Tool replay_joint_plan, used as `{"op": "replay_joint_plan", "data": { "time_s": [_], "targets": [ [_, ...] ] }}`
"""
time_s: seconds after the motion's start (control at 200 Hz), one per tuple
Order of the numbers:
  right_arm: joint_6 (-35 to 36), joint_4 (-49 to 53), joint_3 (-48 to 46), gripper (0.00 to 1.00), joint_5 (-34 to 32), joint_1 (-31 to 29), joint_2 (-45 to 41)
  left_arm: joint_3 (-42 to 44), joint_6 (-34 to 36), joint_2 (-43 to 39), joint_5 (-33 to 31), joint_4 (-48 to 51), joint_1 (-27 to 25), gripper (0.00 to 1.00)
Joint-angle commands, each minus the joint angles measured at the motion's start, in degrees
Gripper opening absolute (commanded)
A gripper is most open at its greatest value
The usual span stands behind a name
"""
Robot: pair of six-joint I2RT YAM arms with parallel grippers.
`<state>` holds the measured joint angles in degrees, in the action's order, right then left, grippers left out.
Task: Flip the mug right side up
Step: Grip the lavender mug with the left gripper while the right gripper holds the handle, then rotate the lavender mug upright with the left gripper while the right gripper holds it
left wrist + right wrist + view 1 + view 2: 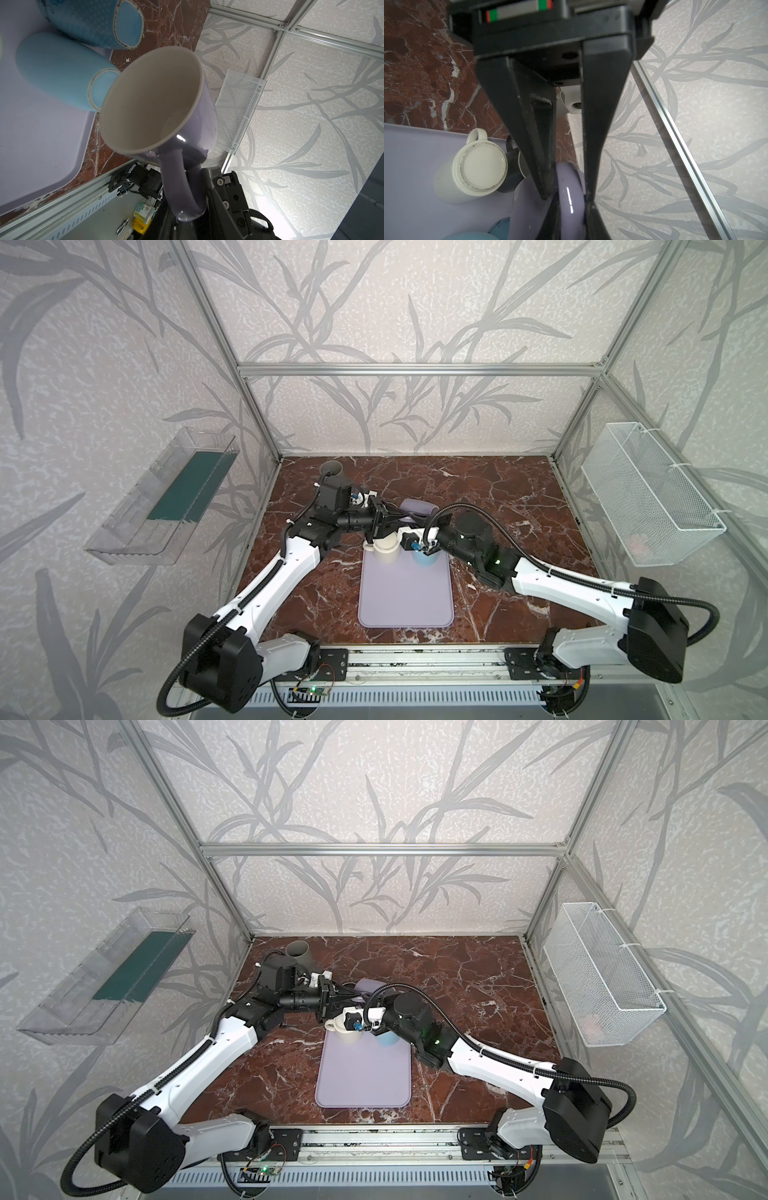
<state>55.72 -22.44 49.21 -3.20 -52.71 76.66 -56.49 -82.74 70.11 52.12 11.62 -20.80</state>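
Observation:
The purple mug (417, 507) (368, 986) hangs in the air over the far end of the lilac mat (405, 605), lying roughly on its side. In the left wrist view its cream inside (151, 99) faces the camera. Both grippers meet at its handle (182, 187) (569, 187). My left gripper (395, 516) (187, 218) comes from the left, and its two black fingers (537, 135) close on either side of the handle. My right gripper (410, 523) (571, 224) is shut on the same handle from the right, one finger inside the loop.
On the mat stand upside-down mugs: cream (386, 549) (475, 170), light blue (424, 560) (56, 68), patterned blue (89, 20) and dark grey (512, 166). A grey mug (331, 468) stands upright at the back left. A wire basket (648, 493) and clear bin (166, 497) hang on the side walls.

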Motion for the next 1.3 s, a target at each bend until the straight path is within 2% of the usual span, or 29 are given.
{"op": "replay_joint_plan", "data": {
  "time_s": [0.0,0.505,0.81,1.07,1.294],
  "targets": [
    [2.6,-7.8,-0.3,0.00,1.7,-2.0,-2.2,-0.1,-1.7,-1.2,-1.0,-0.8,-0.2,0.28],
    [2.2,-7.9,-1.7,0.00,4.0,-2.7,-3.7,-0.1,-0.9,-1.5,-1.7,1.2,-0.1,0.14],
    [-1.2,-5.7,-1.2,0.00,6.3,-2.6,-5.1,-1.9,4.8,-2.5,-2.5,7.2,0.0,0.00],
    [-9.0,-4.3,-1.4,0.00,10.3,-2.9,-5.8,0.3,5.9,-7.2,-3.9,10.0,0.3,0.00],
    [-12.2,-2.7,-1.9,0.00,10.0,-5.5,-5.8,4.3,5.5,-12.2,-5.4,12.0,0.4,0.00]
  ]
}}
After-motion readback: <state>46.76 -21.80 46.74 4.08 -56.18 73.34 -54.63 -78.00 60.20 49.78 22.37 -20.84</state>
